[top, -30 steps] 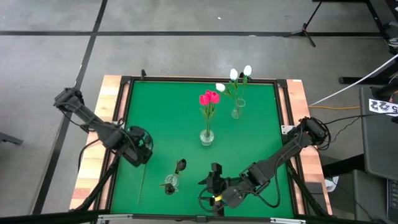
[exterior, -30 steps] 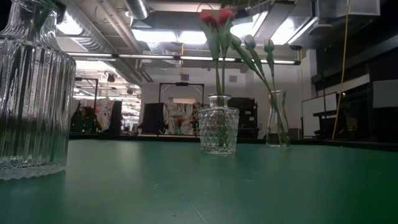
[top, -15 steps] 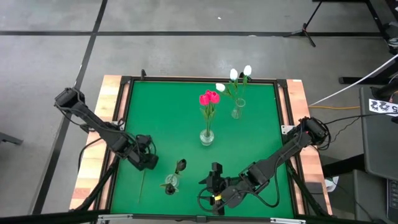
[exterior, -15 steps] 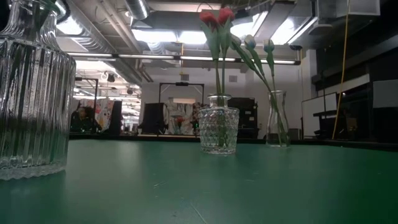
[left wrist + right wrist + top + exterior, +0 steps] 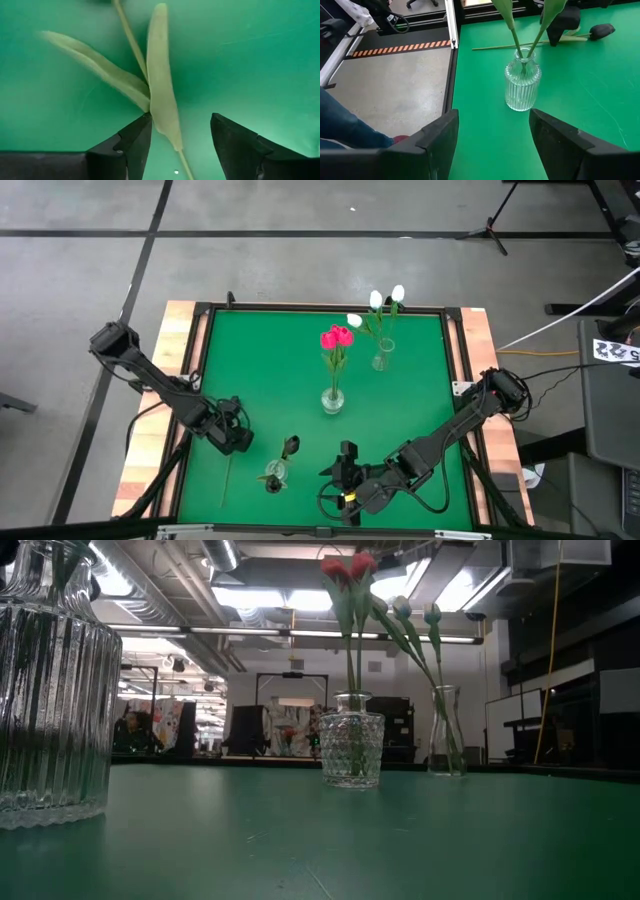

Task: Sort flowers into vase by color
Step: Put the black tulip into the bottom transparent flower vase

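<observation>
Flowers with long thin green stems are standing in three glass vases on our green table (image 5: 260,370): two pink-red tulips (image 5: 337,336) are rising from the faceted round vase (image 5: 331,400) near the middle, three white tulips (image 5: 378,301) are leaning in the slim clear vase (image 5: 381,360) just behind it towards the far edge, and two dark blackish tulips are sitting in the ribbed clear vase (image 5: 272,477) near the front edge. One more loose dark-headed flower (image 5: 600,31) is lying flat on the mat to the left of that ribbed vase, its thin stem (image 5: 228,480) pointing towards the front edge. We are holding our left gripper (image 5: 232,439) low over this lying flower, fingers spread apart and empty, with the stem and its two pale green leaves (image 5: 155,95) showing between the fingertips. Our right gripper (image 5: 346,476) is waiting near the front edge, just right of the ribbed vase, its fingers wide apart and holding nothing.
</observation>
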Robot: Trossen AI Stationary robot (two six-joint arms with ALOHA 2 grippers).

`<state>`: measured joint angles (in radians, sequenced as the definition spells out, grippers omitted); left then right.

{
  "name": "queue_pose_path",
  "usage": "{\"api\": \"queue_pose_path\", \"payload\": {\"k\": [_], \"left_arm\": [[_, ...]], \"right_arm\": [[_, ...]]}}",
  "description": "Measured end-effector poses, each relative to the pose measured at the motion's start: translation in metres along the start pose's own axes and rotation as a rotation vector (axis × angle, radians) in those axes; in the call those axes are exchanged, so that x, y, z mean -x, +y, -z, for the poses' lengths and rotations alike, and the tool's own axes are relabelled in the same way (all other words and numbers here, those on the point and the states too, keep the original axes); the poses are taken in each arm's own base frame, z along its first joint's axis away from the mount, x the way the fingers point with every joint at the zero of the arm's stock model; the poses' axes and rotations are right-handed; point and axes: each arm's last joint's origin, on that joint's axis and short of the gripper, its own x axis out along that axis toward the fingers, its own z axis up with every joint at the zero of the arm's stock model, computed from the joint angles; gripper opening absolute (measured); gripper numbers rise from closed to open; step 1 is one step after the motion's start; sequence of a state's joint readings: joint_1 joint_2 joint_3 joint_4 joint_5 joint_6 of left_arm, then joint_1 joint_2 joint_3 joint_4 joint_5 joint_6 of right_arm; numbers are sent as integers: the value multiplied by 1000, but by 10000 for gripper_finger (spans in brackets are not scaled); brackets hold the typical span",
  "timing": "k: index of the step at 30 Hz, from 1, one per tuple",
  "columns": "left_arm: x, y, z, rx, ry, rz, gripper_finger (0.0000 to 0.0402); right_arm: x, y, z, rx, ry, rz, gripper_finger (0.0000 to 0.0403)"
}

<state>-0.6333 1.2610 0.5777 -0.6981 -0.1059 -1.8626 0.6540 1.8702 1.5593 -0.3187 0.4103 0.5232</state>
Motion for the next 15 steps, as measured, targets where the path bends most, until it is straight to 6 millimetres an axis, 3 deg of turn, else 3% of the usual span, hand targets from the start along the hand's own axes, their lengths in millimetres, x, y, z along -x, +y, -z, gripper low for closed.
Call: {"api": "queue_pose_path", "payload": {"k": [15], "left_arm": [[-12,-4,5,-49,13,-22,104]], "right_arm": [[0,-1,1,7,8,15,243]]}}
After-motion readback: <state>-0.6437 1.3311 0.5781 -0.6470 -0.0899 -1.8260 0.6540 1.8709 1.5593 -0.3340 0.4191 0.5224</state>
